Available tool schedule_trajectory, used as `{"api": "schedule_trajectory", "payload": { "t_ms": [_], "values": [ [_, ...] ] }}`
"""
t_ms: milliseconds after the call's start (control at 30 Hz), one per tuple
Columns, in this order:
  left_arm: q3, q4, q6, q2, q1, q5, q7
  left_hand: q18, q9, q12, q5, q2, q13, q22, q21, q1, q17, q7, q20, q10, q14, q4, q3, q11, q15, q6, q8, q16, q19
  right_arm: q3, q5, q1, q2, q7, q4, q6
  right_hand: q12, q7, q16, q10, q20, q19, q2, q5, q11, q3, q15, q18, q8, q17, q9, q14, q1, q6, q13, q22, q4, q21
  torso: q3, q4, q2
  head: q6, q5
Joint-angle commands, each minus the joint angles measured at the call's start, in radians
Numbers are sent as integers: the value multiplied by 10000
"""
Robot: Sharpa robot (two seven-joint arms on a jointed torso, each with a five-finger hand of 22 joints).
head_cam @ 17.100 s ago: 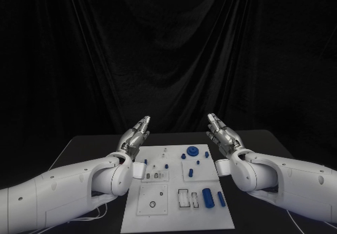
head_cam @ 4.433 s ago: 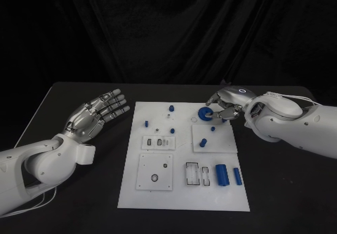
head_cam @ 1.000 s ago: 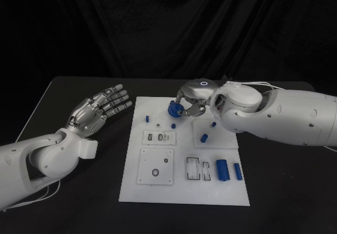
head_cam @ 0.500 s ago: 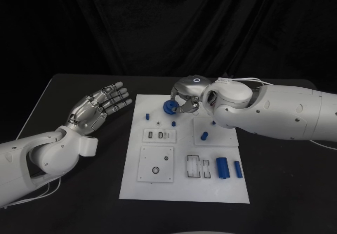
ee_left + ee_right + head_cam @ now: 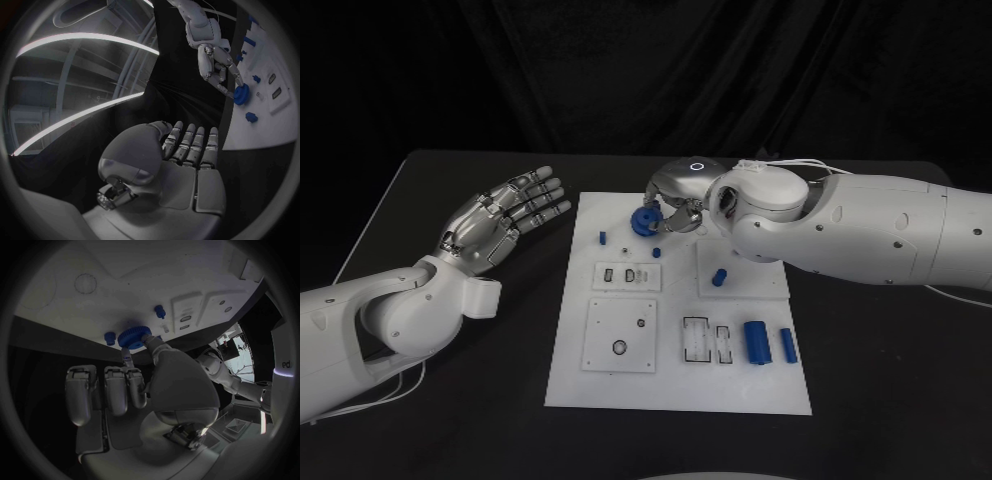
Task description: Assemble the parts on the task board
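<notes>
The white task board (image 5: pixel 678 380) lies in the middle of the black table. My right hand (image 5: pixel 675 203) hovers over its far left part and pinches a blue gear (image 5: pixel 646 222) between thumb and fingers. The gear (image 5: pixel 134 336) shows toothed and held just above the board (image 5: pixel 125 280) in the right wrist view, near a small blue peg (image 5: pixel 160 312). My left hand (image 5: pixel 502 215) is raised left of the board, palm up, fingers spread, holding nothing. The left wrist view shows the left hand (image 5: pixel 181 155) and, beyond it, the right hand (image 5: pixel 215 65) with the gear (image 5: pixel 241 93).
Small blue pegs stand on the board at the far left (image 5: pixel 603 238), in the middle (image 5: pixel 656 253) and on the right square (image 5: pixel 720 277). Two blue cylinders (image 5: pixel 759 343) lie at the near right beside rectangular slots (image 5: pixel 695 341). A square plate with a ring (image 5: pixel 619 349) sits near left.
My right hand has carried the blue gear a little further left over the far part of the board. The left hand has stayed raised and open.
</notes>
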Motion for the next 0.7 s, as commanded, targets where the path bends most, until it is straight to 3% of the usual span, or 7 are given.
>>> {"api": "schedule_trajectory", "payload": {
  "t_ms": [33,200,300,700],
  "values": [
    [6,-11,159,18,-22,-13,285,-187,9,61,57,-33,15,9,51,-106,11,19,62,56,-6,8,50,20,40,21,33,41,24,9,-66,-39,19,-107,-38,197,27,12,25,1043,68,1020,7,-8,78,-65,50,-158,-104,2632,-73,1067,-93,-156,2628,2629,-16,57,2,-1,0,-4,-1],
    [6,-19,169,16,-24,-13,281,-187,9,61,57,-33,15,9,51,-106,11,19,62,56,-6,8,50,20,40,21,33,41,24,9,-66,-62,5,-213,-73,297,27,37,25,1043,74,1020,9,24,89,-59,56,-158,-184,2632,-155,1067,-49,-333,2628,2629,-57,57,-1,-6,3,-14,19],
    [6,-29,173,18,-26,-13,280,-187,9,61,57,-33,15,9,51,-106,11,19,62,56,-6,8,50,20,40,21,33,41,24,9,-66,-74,-14,-252,-86,282,27,75,25,1043,93,984,93,422,130,87,87,-141,-164,2632,-243,1067,160,-387,2628,2597,-210,16,-1,-17,1,-14,27],
    [6,-53,192,29,-41,-13,264,-192,8,68,62,-32,15,12,57,-119,15,24,62,57,2,5,68,24,45,14,33,58,32,9,-66,-95,-69,-308,-126,177,27,96,25,1043,111,956,153,587,156,154,106,-128,-157,2632,-290,1067,179,-386,2628,2571,-228,-17,-1,1,1,-8,-7]
  ]
}}
